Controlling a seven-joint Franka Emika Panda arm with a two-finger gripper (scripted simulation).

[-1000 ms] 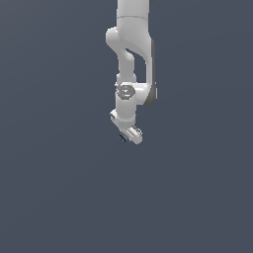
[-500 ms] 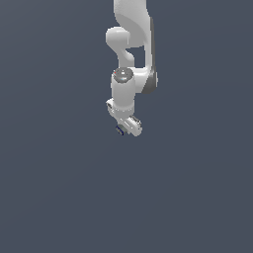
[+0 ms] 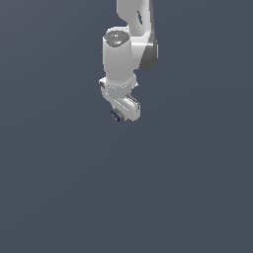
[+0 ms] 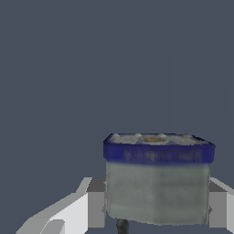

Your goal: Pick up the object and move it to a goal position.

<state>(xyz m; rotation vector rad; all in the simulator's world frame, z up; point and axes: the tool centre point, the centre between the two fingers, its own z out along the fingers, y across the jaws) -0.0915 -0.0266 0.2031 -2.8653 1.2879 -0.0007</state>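
The gripper [image 3: 118,115] is clamped on the object [image 3: 116,116], which sits between its fingers [image 4: 75,212] in mid-air. Since 0.5 s ago, arm and object have risen and rotated slightly.

Block [image 4: 157,183] fills the near part of the wrist view, grey-olive face, dark blue rim band, pale speckled top. White fingers [image 4: 77,212] of the hand [image 4: 155,210] press its two sides. Plain dark grey background behind.

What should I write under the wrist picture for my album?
A small blue-rimmed block held between the white gripper fingers.
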